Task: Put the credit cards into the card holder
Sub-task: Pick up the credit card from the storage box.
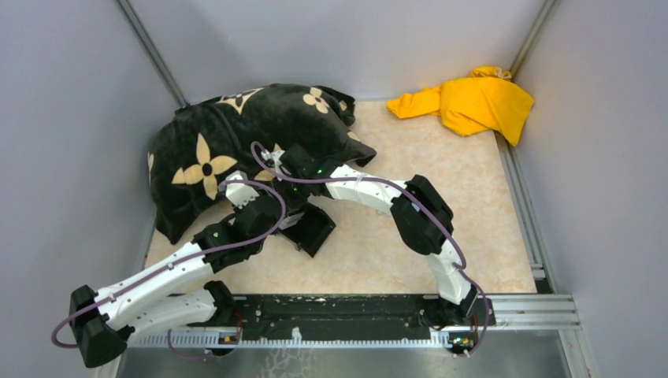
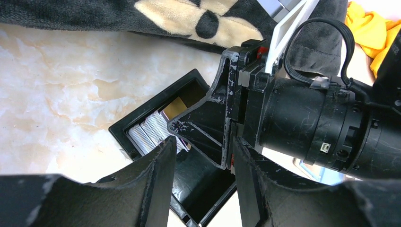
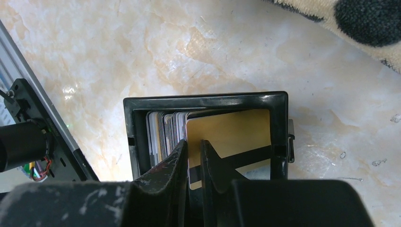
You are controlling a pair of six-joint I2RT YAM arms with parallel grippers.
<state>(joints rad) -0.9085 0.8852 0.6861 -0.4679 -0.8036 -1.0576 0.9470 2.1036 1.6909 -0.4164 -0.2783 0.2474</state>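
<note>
A black box (image 1: 315, 230) lies open on the marble table, its rim (image 3: 203, 100) facing up. A stack of upright cards (image 3: 165, 130) fills its left side. A gold-orange credit card (image 3: 231, 132) leans across the free side. My right gripper (image 3: 193, 143) reaches into the box, its jaws a narrow gap apart astride that card's left edge. My left gripper (image 2: 203, 142) stands part open, well above the box. A pale blue flat thing (image 2: 324, 172) peeks out under the right wrist. The card holder is the black box.
A black cushion with beige flowers (image 1: 236, 134) lies at the back left, right behind the box. A yellow cloth (image 1: 473, 102) sits in the back right corner. Grey walls close in three sides, and a metal rail (image 1: 354, 307) runs along the near edge.
</note>
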